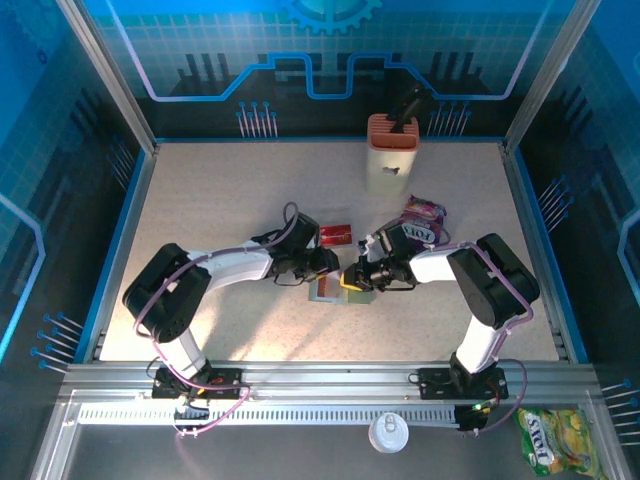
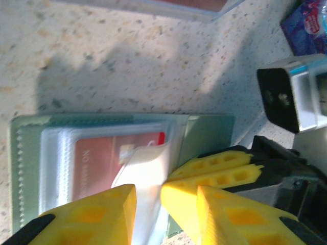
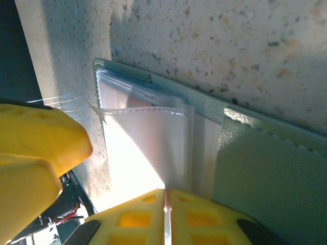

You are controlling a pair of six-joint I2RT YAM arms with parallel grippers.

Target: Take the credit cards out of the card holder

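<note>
Grey-green card holder (image 1: 326,290) lies open on the bench (image 1: 220,200) between both arms; the right gripper (image 3: 164,214) is pinched on its clear sleeve (image 3: 148,143), the left gripper (image 2: 148,198) stands apart around that sleeve, red card (image 2: 110,163) inside.

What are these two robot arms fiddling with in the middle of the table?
They are emptying a card holder. The right claw is pinched shut on its clear plastic sleeve, while the left claw stands open over a red card tucked inside. What looks like another red card lies on the table nearby.
</note>
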